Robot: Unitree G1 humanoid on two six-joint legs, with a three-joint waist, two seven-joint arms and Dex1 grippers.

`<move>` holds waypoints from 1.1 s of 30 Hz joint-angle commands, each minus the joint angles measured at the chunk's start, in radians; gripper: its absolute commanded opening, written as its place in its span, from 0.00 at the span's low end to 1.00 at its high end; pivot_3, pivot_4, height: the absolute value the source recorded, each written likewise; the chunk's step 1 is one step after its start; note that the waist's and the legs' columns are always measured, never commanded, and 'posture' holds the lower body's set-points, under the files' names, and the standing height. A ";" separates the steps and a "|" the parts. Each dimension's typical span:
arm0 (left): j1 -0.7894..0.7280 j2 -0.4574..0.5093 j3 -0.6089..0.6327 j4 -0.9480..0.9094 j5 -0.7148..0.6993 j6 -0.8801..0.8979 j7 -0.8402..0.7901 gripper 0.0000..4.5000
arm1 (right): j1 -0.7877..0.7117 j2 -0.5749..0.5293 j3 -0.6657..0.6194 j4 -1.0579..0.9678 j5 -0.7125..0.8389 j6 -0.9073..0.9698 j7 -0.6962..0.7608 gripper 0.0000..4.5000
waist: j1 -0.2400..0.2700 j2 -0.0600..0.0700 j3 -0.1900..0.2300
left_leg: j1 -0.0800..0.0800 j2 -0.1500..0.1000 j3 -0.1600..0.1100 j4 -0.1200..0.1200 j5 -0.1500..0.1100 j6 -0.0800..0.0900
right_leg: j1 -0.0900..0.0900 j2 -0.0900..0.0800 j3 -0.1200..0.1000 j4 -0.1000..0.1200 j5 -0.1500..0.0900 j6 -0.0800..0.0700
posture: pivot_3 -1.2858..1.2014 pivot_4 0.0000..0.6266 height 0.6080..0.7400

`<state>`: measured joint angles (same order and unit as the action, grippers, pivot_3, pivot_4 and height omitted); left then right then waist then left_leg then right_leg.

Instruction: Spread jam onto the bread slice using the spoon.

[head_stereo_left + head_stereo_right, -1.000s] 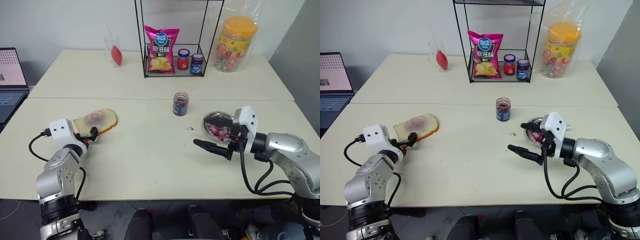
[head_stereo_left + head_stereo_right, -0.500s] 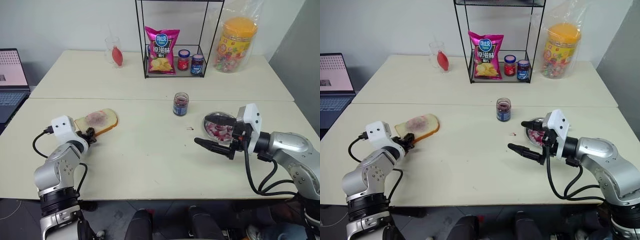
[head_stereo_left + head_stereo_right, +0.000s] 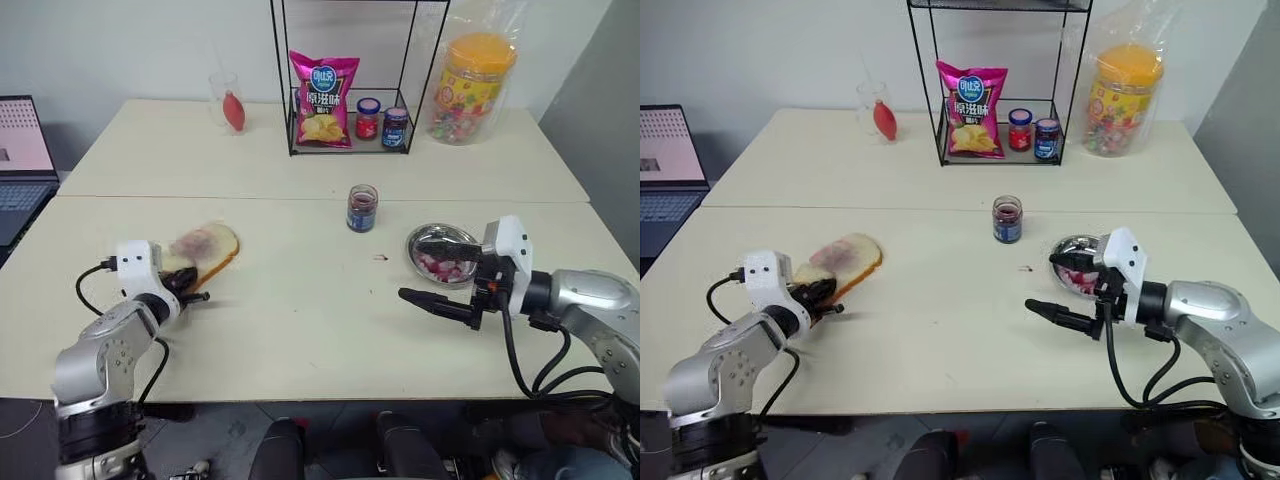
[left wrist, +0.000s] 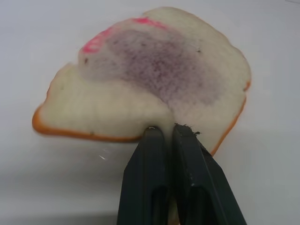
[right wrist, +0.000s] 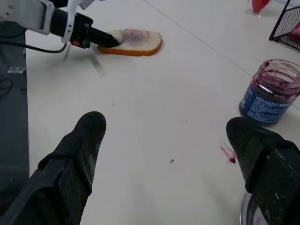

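On my left side, my left jaws [image 4: 164, 133] are pinching shut on the near edge of the bread slice [image 4: 154, 79]. The bread slice is lying near the left part of the counter [image 3: 300, 330], and one side looks a little lifted because I am gripping it. It has a purple smear in the middle already. I think I am holding it to move it across the counter.

In the middle of the counter, the jam [image 3: 361, 207] is sitting in its small glass jar with no lid on. It is well apart from the bread slice. A tiny red drip [image 3: 379, 257] is lying on the counter near the jar.

On my right side, my right jaws [image 3: 432, 271] are standing wide open and holding nothing. They are hanging above the counter, just beside a little metal bowl [image 3: 441, 253] with pink and purple bits in it. I cannot make out the spoon for sure. I think it may be resting in that bowl, but my right jaws are drawing back empty.
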<state>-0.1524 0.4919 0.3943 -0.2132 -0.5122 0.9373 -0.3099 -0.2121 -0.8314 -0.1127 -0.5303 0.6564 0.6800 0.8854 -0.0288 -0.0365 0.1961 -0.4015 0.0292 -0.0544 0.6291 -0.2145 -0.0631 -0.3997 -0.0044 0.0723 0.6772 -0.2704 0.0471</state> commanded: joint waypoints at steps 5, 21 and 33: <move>0.064 0.001 -0.199 -0.232 -0.117 0.091 -0.129 0.00 | 0.126 -0.110 -0.065 -0.070 0.022 -0.008 0.095 1.00 | 0.002 0.000 0.000 | 0.000 0.000 0.000 0.000 0.000 0.000 | 0.001 0.000 0.000 -0.001 0.000 0.000 | 0.52 0.24 1.00; -0.149 0.028 -0.503 -0.069 0.027 -0.162 -0.356 0.00 | 0.203 -0.110 -0.097 -0.124 0.027 -0.007 0.052 1.00 | 0.001 0.000 0.000 | 0.000 0.000 -0.001 0.000 0.000 0.000 | 0.003 0.000 0.000 -0.004 0.000 0.000 | 0.52 0.24 1.00; -0.095 0.133 -0.472 0.076 0.133 -0.374 -0.469 0.00 | 0.196 -0.104 -0.077 -0.114 0.020 -0.018 0.046 1.00 | -0.001 0.000 0.001 | 0.000 0.000 -0.001 -0.001 0.000 0.000 | 0.001 0.001 -0.001 -0.004 -0.001 -0.001 | 0.52 0.24 1.00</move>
<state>-0.2391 0.6378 -0.1102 -0.1607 -0.3959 0.5911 -0.8076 -0.0016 -0.9339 -0.1764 -0.6270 0.6794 0.6823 0.9327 -0.0299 -0.0369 0.1968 -0.4015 0.0296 -0.0552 0.6282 -0.2147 -0.0628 -0.3983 -0.0038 0.0718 0.6733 -0.2711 0.0461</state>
